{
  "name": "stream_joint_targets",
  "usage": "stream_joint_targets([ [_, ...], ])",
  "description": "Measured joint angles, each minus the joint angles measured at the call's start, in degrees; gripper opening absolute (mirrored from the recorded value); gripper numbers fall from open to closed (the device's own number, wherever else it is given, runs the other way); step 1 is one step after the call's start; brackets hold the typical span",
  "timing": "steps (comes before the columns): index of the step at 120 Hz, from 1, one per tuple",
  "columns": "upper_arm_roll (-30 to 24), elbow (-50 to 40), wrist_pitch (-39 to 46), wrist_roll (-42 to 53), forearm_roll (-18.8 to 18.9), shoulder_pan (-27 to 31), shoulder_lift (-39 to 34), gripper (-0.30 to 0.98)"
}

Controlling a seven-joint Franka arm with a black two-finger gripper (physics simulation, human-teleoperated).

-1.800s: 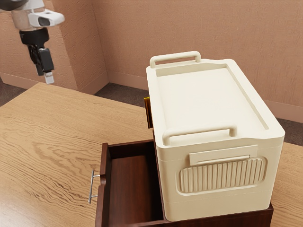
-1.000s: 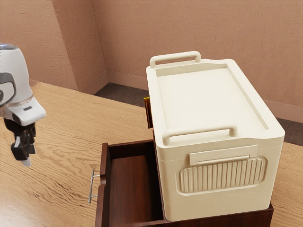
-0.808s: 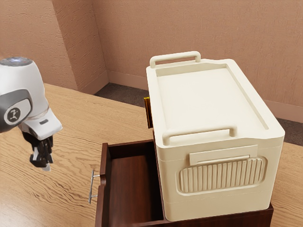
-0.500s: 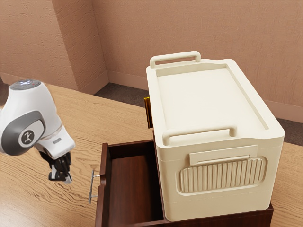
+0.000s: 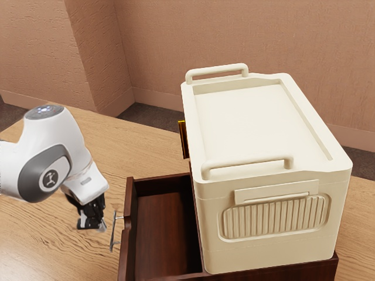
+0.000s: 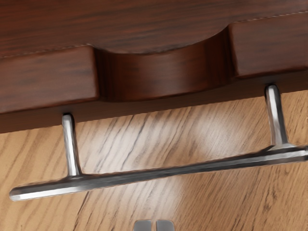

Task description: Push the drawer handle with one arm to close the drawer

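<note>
The gripper is low over the table at the exterior view's left, just outside the drawer's silver handle. In the wrist view the gripper's two tips stand side by side, shut with nothing held, a small space away from the handle bar. The dark wooden drawer is pulled out of its cabinet. Its front, with a curved notch, faces my hand. I cannot make out any contact between gripper and handle.
A large cream box with two top handles stands on the cabinet. Beyond the drawer, a small gold-edged dark object shows beside the box. The wooden table extends around the drawer at the exterior view's left.
The arm has swung down from the upper left, then moved toward the exterior view's right, bringing my gripper close to the handle. Drawer and box have stayed where they were.
</note>
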Motion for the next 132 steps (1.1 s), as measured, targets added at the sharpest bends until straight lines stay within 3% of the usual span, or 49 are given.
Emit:
stream_joint_targets([
  [66, -4.6, 2.5, 0.1, -0.3, -4.2, 0.1, 0.8, -0.10],
  [132, -16.3, 11.1, 0.1, -2.3, -4.8, 10.5, 8.5, -0.10],
])
